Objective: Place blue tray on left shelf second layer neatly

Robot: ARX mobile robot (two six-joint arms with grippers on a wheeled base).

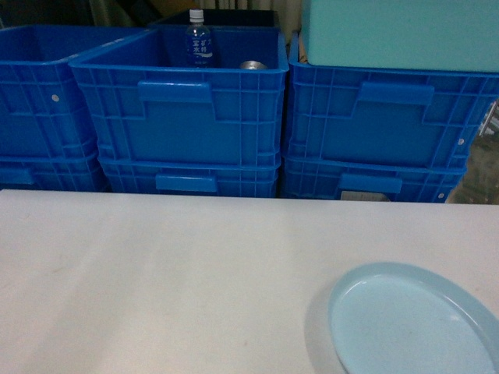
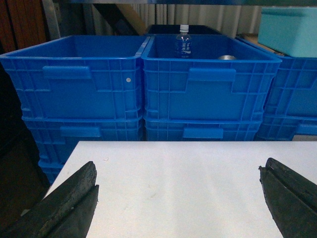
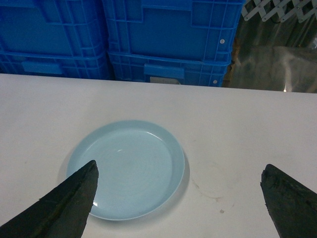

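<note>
The blue tray (image 1: 413, 323) is a pale, round, shallow plate lying flat on the white table (image 1: 156, 265) at the near right; its near edge is cut off in the head view. My right gripper (image 3: 181, 165) hangs open above the table, holding nothing. Its left finger is over the blue tray (image 3: 126, 166) and its right finger is off to the tray's right. My left gripper (image 2: 177, 166) stands open over bare table near the left edge, holding nothing. Neither gripper shows in the head view. The left shelf is not clearly in view.
Dark-blue ribbed crates (image 1: 187, 109) are stacked in a row just behind the table's far edge. One holds a water bottle (image 1: 198, 39) and a can (image 1: 253, 65). A pale teal box (image 1: 398, 31) sits on the right stack. A grey metal upright (image 2: 49, 17) rises behind the left crates.
</note>
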